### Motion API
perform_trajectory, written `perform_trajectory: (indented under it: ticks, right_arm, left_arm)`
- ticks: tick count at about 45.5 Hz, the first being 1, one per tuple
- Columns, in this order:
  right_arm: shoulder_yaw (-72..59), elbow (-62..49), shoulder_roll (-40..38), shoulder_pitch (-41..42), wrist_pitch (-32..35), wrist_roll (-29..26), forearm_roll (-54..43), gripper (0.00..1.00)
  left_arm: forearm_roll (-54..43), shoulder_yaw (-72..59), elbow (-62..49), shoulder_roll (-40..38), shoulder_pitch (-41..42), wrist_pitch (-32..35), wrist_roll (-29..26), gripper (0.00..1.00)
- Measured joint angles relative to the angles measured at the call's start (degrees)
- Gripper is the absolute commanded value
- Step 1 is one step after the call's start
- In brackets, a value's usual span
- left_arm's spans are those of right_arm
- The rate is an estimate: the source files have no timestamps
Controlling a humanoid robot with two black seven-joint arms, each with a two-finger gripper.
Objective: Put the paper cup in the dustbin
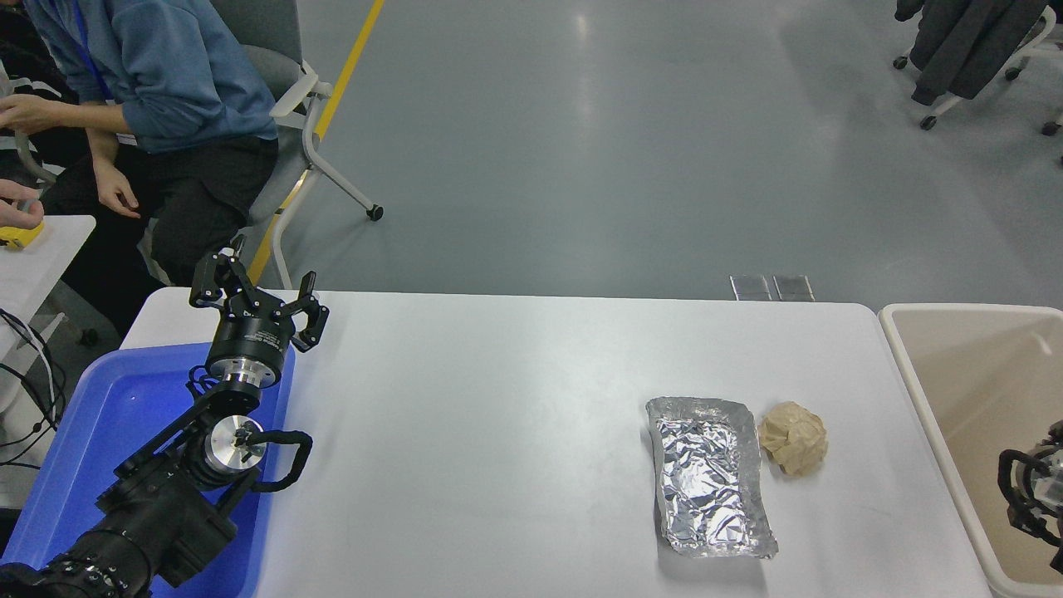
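Beige dustbin (930, 399) at right, right arm (1034, 490) over it

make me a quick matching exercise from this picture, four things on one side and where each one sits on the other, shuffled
Things:
1. foil tray
2. paper ball
3. blue tray
4. dustbin

Places:
A. at the table's right edge, partly out of the picture
B. on the table's left side, under the left arm
C. on the white table, just left of the tan ball
D. on the white table, between the silver tray and the beige bin

Pairs: 1-C, 2-D, 3-B, 4-A
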Motion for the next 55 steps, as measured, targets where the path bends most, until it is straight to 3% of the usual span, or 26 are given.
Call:
perform_trajectory:
  ticks: [15, 40, 55]
  right_arm:
    - [0.1, 1.6, -5.8, 3.2, 8.3, -0.1, -0.1, 0.99]
    - [1.1, 9.2, -14.8, 13.1, 30.4, 0.1, -0.1, 0.99]
    - [2.2, 20.1, -18.3, 15.4, 41.3, 5.3, -4.6, 0.98]
  left_arm:
    - [0.0, 0.0, 0.0, 0.0, 0.0, 0.0, 0.1, 1.0]
    - [0.0, 0.0, 0.0, 0.0, 0.0, 0.0, 0.1, 1.0]
    - [0.0, 0.0, 0.0, 0.0, 0.0, 0.0, 0.1, 1.0]
